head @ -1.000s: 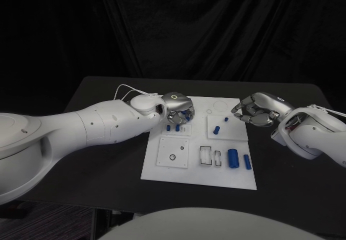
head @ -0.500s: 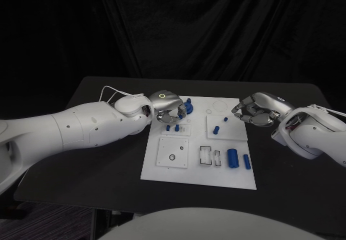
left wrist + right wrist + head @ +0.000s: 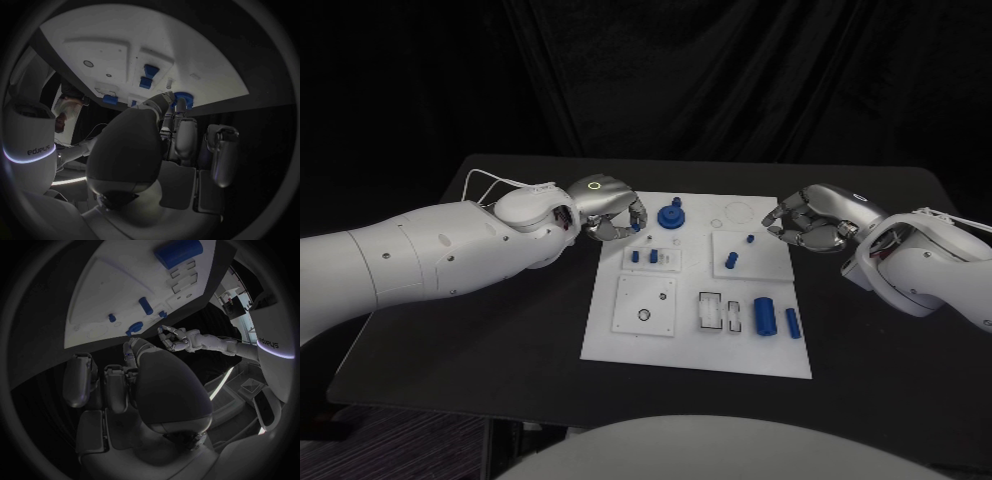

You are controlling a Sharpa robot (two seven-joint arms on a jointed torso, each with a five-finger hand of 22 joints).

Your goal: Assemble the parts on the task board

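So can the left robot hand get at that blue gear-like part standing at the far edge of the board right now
Probably yes. The left robot hand hangs just beside the blue gear-like part at the far edge of the task board, holding a small blue peg, with nothing between them. The right robot hand is off at the other side.

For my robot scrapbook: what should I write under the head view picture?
Two silver hands, left hand and right hand, hover at either side of the white task board dotted with blue parts.
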